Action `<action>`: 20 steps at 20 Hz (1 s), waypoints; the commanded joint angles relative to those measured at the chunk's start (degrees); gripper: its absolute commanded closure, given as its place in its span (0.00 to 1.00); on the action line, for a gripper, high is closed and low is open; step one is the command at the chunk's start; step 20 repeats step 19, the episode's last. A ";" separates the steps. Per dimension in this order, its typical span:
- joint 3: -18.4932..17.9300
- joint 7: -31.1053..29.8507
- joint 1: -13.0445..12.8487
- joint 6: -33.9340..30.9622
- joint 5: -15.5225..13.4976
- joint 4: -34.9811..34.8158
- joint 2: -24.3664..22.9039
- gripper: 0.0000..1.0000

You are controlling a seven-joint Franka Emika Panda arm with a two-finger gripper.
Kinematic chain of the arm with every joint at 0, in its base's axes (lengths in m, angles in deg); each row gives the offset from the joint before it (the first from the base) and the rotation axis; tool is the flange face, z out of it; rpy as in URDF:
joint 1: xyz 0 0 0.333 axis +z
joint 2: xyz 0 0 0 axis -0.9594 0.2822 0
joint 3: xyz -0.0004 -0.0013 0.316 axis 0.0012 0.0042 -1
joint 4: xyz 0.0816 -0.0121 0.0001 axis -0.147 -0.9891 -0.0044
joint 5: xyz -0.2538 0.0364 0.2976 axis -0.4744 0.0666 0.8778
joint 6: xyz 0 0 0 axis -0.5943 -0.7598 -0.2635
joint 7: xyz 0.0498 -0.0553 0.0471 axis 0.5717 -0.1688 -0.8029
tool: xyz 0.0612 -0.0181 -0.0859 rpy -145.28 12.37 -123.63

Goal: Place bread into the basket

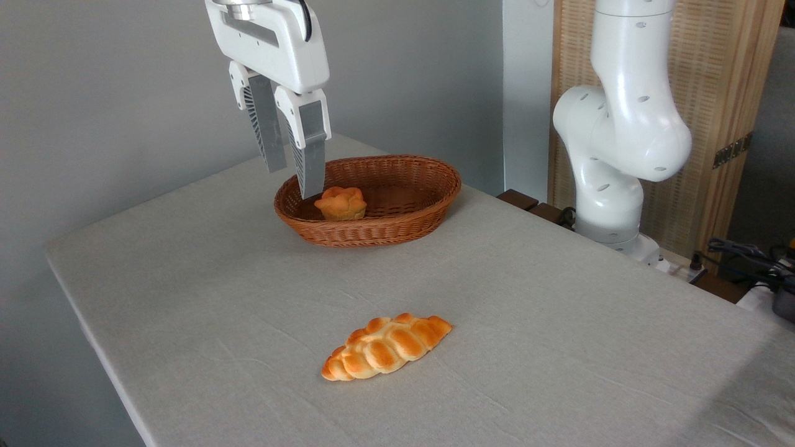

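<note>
Camera view, from the front of the table [559, 372] going back: a long braided loaf [386, 346] lies closest. It is golden-orange with pale sides. It rests flat on the grey cloth, slanted, with one end nearer and to the left and the other end farther and to the right. Nothing touches it. It is well apart from everything else.

Farther back sits the basket [397, 226]. It is oval, woven and reddish-brown, with low sides. It stands on the table near the back edge.

Inside the basket, on its left side, sits the bread [340, 203]. It is a small round bun, orange on top and paler at the bottom. It rests on the basket floor, close to the left wall, and its top peeks up to about the rim.

Above the left end of the basket hangs the end effector [287, 171]. It is white with two long grey fingers [310, 155] pointing down. The fingers are spread fully, with a clear gap between them, and they pinch nothing. The right finger's tip hangs just left of the bun and looks not to touch it. The left finger's tip is outside the basket rim.

At the right, behind the table, stands the big white robot arm [621, 143]. Behind it is a wooden screen [720, 93].
</note>
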 commanded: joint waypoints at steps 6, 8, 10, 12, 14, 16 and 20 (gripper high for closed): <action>-0.43 -1.26 0.07 -2.09 0.95 0.55 0.05 0.00; -0.52 -1.43 0.07 -2.09 0.95 0.64 0.23 0.00; 0.17 -1.87 1.72 -2.09 0.86 0.55 0.14 0.00; 4.29 -1.87 6.29 -2.09 0.69 0.55 -0.03 0.00; 4.57 -1.87 6.57 -2.18 0.69 0.55 -0.04 0.00; 4.58 -1.78 6.57 -2.27 0.69 0.55 -0.04 0.00; 4.84 -1.61 6.57 -2.27 0.69 0.55 -0.04 0.00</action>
